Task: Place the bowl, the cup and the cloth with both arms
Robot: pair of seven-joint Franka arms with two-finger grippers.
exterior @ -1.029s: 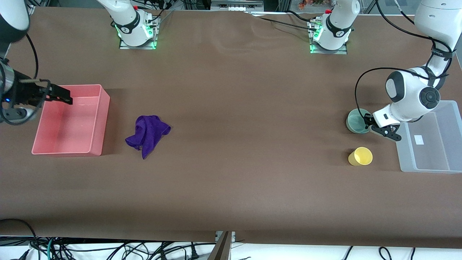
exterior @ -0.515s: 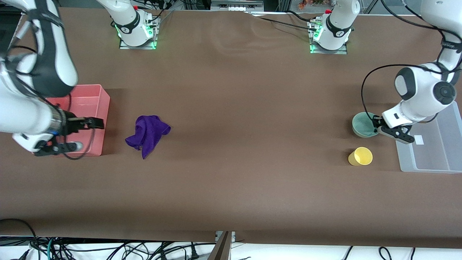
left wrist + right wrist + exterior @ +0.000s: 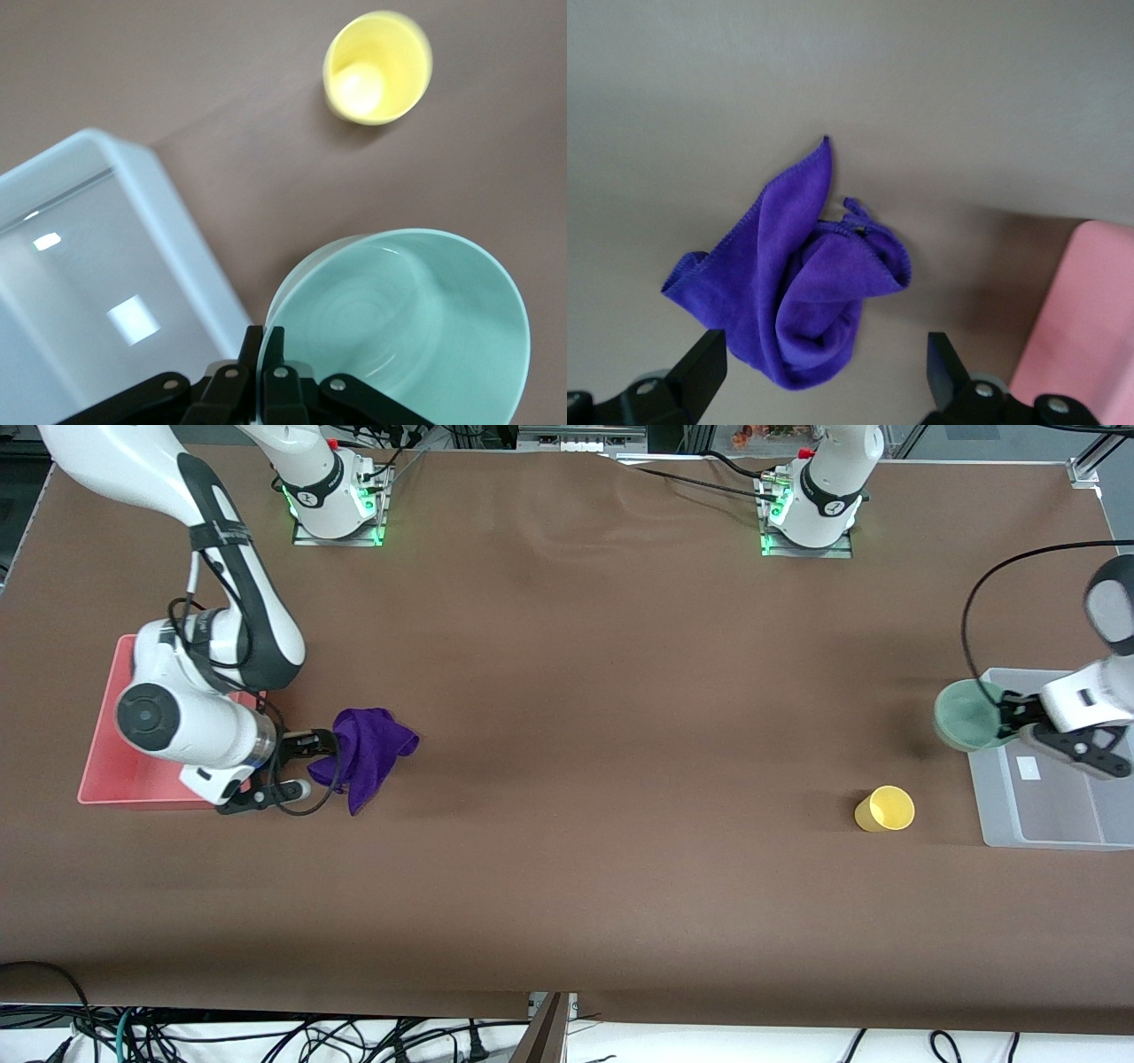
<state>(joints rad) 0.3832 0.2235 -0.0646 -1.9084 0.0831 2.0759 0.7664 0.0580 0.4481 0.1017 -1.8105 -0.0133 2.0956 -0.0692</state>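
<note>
Straddling the purple cloth (image 3: 802,283), my right claw (image 3: 824,367) gapes wide and empty above it; my left claw (image 3: 263,376) pinches the bowl (image 3: 416,323) rim beside the clear bin (image 3: 1054,797).

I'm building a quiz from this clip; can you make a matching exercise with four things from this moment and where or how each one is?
1. bowl
2. cup
3. cloth
4. pink bin

a. on the table, under the open right gripper
b. upright on the table, untouched
c. partly covered by the right arm
d. pinched at its rim by the left gripper

Pairs: 1-d, 2-b, 3-a, 4-c
</note>
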